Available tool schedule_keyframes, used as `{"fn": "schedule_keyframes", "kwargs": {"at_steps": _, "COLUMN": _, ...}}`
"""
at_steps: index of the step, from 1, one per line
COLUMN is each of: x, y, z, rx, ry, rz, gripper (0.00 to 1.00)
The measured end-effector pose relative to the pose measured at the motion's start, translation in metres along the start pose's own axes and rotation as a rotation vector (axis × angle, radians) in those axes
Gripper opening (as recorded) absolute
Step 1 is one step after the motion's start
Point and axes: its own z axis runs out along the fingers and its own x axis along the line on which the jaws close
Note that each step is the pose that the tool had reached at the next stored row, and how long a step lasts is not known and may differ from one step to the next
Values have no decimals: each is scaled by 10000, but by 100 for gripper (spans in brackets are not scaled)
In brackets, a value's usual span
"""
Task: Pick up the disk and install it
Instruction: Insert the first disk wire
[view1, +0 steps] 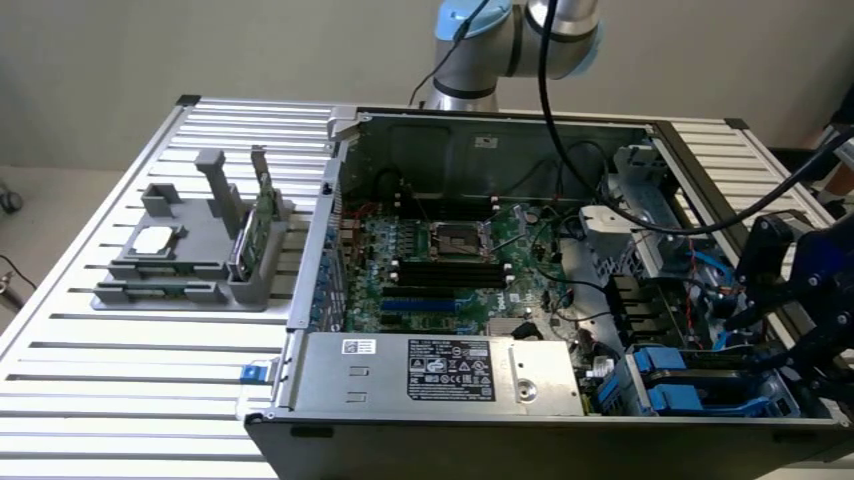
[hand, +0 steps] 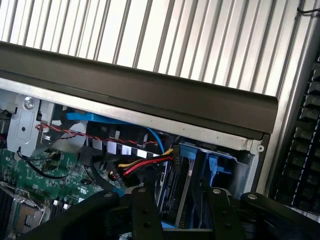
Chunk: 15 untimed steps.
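The disk (view1: 683, 392) sits in the drive bay at the corner of the open computer case (view1: 467, 130) on the exterior view's right, near the front wall, and its blue carrier shows among the cables. The hand (view1: 767, 345) hangs just above that bay. In the wrist view the disk (hand: 175, 185) stands on edge between the hand's (hand: 180, 210) two black fingers (hand: 142, 210). The hand is released. Its fingers stand apart, one on either side of the disk, with a gap showing. Whether either finger touches the carrier I cannot tell.

By count, there is one arm, one hand and two fingers. One case lies open on the slatted bench (view1: 80, 400), with one motherboard (view1: 441, 255) and one silver power supply (view1: 447, 372) inside. There is one disk that I can make out, though the blue plastic in the bay may belong to more than one carrier. Well apart, on the exterior view's left, one grey rack (view1: 187, 270) carries one small silver chip (view1: 156, 238) and one green card (view1: 244, 245) set upright.
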Motion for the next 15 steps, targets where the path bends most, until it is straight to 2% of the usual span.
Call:
{"fn": "schedule_keyframes", "kwargs": {"at_steps": 4, "x": -11, "y": 0, "z": 62, "rx": -1, "ry": -1, "rz": -2, "gripper": 42}}
{"fn": "schedule_keyframes", "kwargs": {"at_steps": 9, "x": -13, "y": 15, "z": 88, "rx": 0, "ry": -3, "rz": -2, "gripper": 42}}
{"fn": "schedule_keyframes", "kwargs": {"at_steps": 10, "x": -14, "y": 18, "z": 91, "rx": 0, "ry": -3, "rz": -2, "gripper": 40}}
{"fn": "schedule_keyframes", "kwargs": {"at_steps": 11, "x": -14, "y": 20, "z": 92, "rx": 0, "ry": -5, "rz": -2, "gripper": 34}}
{"fn": "schedule_keyframes", "kwargs": {"at_steps": 12, "x": -14, "y": 21, "z": 93, "rx": 0, "ry": -3, "rz": -1, "gripper": 34}}
{"fn": "schedule_keyframes", "kwargs": {"at_steps": 13, "x": -13, "y": 21, "z": 95, "rx": -1, "ry": 0, "rz": -1, "gripper": 27}}
{"fn": "schedule_keyframes", "kwargs": {"at_steps": 15, "x": -9, "y": 23, "z": 96, "rx": -1, "ry": 0, "rz": -2, "gripper": 27}}
